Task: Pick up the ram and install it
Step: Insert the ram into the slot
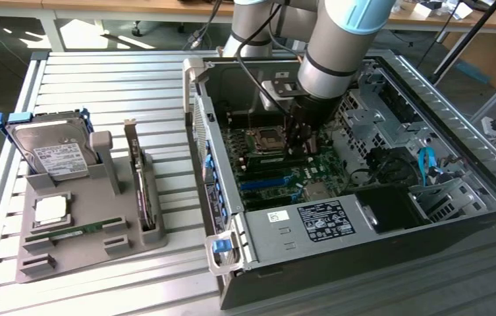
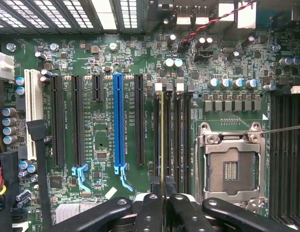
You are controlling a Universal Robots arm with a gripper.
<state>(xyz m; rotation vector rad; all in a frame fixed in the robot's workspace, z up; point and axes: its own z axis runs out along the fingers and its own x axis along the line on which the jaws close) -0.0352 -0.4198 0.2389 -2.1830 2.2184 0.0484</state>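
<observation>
green and seen edge-on, the ram (image 2: 162, 140) runs as a thin line along a memory slot, pinched between the closed-in fingers of the gripper (image 2: 163, 186). empty black slots lie just beside it, with the cpu socket (image 2: 231, 166) near. at the middle of the exterior view the gripper (image 1: 299, 148) reaches into the open case (image 1: 441, 99), well apart from its walls.

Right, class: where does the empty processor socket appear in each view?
Exterior view: the processor socket sits just to the exterior view's left of the gripper.
Wrist view: the processor socket lies beside the memory slots.
Shared landmark: the gripper, shut on the ram.
</observation>
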